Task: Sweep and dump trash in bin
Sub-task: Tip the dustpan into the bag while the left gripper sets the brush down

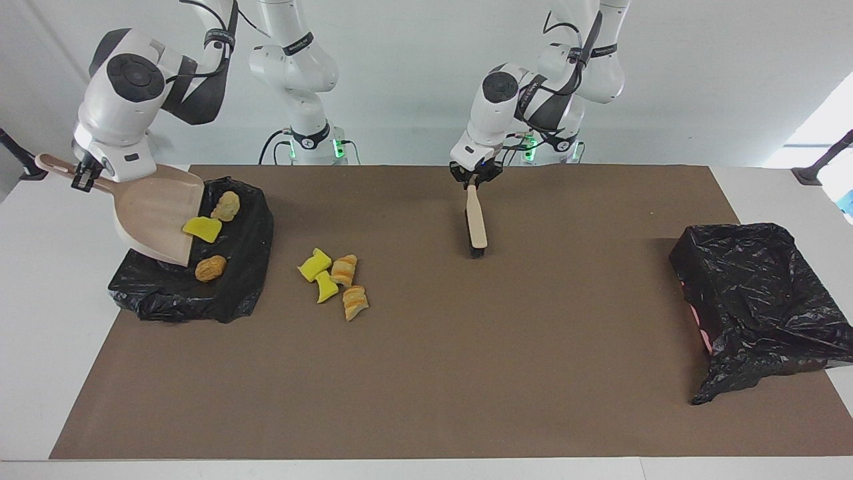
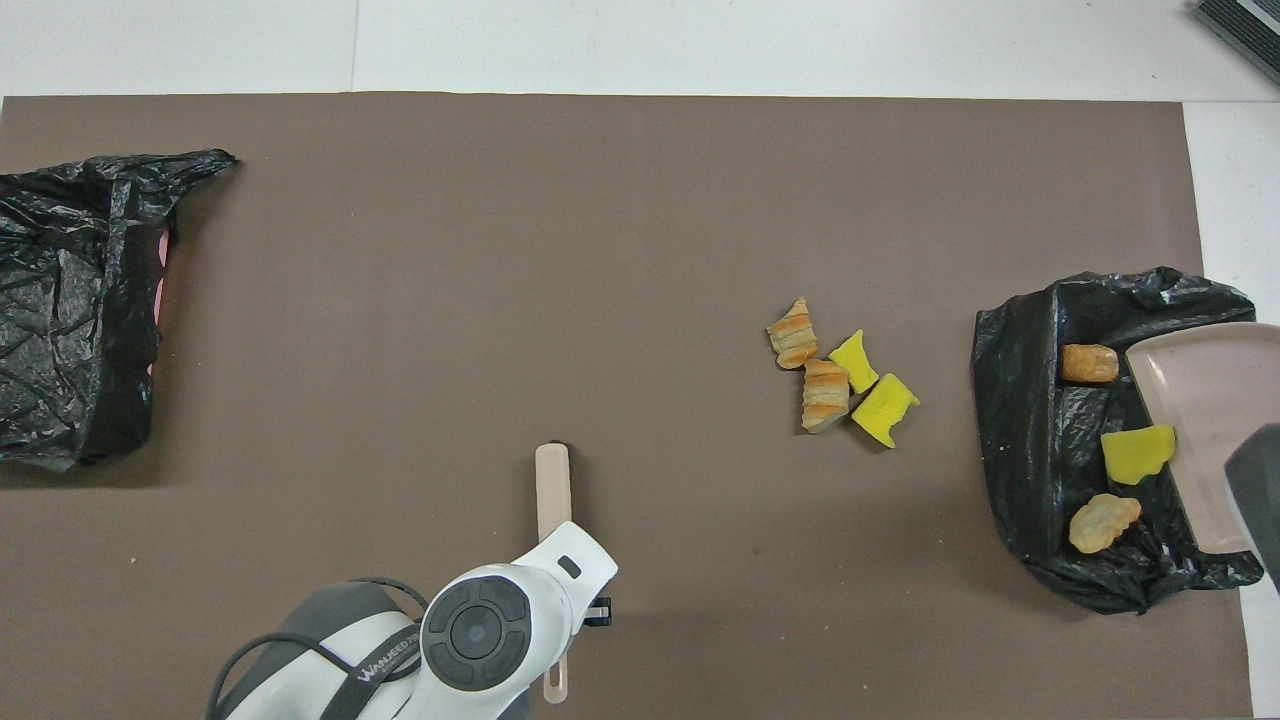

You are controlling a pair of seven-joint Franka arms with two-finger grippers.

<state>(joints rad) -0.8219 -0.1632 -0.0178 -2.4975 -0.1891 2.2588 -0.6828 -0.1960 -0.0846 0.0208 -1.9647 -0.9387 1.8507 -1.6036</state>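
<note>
One brown mat [image 1: 466, 347] over white table [image 1: 40, 320], white wall [image 1: 700, 80].

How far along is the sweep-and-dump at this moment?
Roughly half done. Three pieces lie in or slide into the black-lined bin at the right arm's end, off the tilted beige dustpan gripped by the right gripper. The left gripper holds the brush over the mat. Left: four pieces on the brown mat beside that bin.
</note>
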